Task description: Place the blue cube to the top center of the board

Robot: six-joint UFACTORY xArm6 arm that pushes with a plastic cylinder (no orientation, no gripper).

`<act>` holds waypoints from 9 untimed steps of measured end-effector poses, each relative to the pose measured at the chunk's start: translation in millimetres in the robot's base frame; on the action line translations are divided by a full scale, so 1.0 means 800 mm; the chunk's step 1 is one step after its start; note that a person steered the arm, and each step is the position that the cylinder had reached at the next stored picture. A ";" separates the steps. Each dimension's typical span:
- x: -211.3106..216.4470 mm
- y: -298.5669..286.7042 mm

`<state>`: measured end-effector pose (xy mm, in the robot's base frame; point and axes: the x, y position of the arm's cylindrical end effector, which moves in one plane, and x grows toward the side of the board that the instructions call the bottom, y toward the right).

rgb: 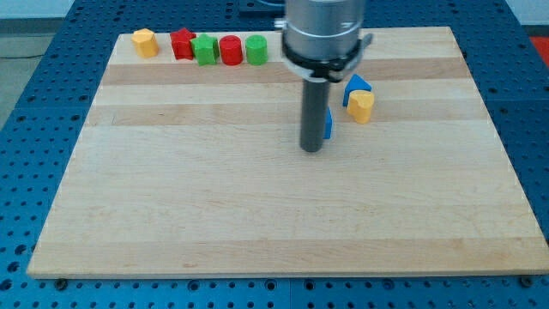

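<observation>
The blue cube (328, 123) is almost wholly hidden behind my rod; only a thin blue sliver shows on the rod's right side, a little right of the board's middle. My tip (310, 148) rests on the board just below and left of that sliver, touching or nearly touching the cube. The wooden board (214, 206) fills most of the view.
A blue triangular block (357, 83) and a yellow heart-shaped block (361, 106) sit right of the rod. Along the top left edge stand a yellow block (144, 41), a red star (183, 43), a green block (205, 49), a red cylinder (230, 49) and a green cylinder (256, 49).
</observation>
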<state>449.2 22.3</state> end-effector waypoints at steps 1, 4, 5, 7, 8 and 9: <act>-0.003 0.019; -0.061 0.007; -0.049 -0.003; -0.043 -0.023; -0.060 -0.038; -0.080 -0.039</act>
<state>385.1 -8.7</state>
